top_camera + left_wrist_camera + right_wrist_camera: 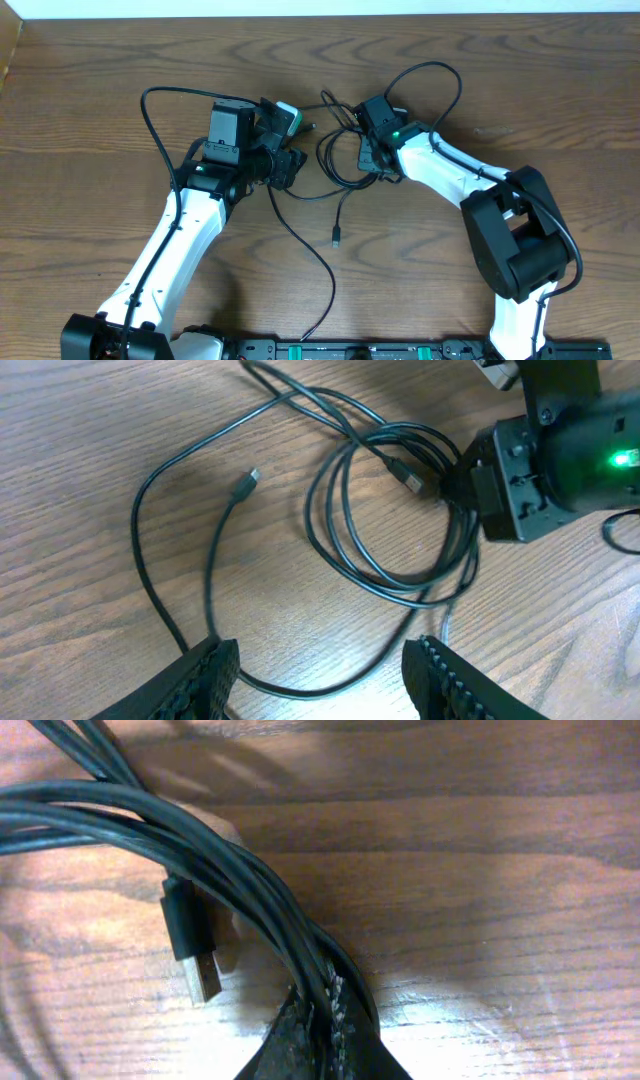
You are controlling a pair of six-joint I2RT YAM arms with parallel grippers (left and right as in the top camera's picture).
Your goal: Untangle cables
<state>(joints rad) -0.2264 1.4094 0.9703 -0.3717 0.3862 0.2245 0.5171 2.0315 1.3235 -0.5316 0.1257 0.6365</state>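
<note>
Thin black cables (343, 158) lie tangled in a loose coil (390, 520) mid-table. One strand trails toward the front and ends in a small plug (335, 238). My right gripper (373, 160) sits at the coil's right edge, shut on a bundle of black cable strands (270, 910). Its jaws (325, 1015) are pressed together around them, and a USB plug (196, 948) lies just left of them. My left gripper (325, 685) hovers left of the coil, open. A cable strand (300, 688) crosses the table between its fingers (205, 678) without being pinched.
The wooden table (520, 80) carries both white arms. A thicker black arm cord (150, 110) loops behind the left arm, and another (440, 75) arcs behind the right. A second small plug (250, 478) lies left of the coil.
</note>
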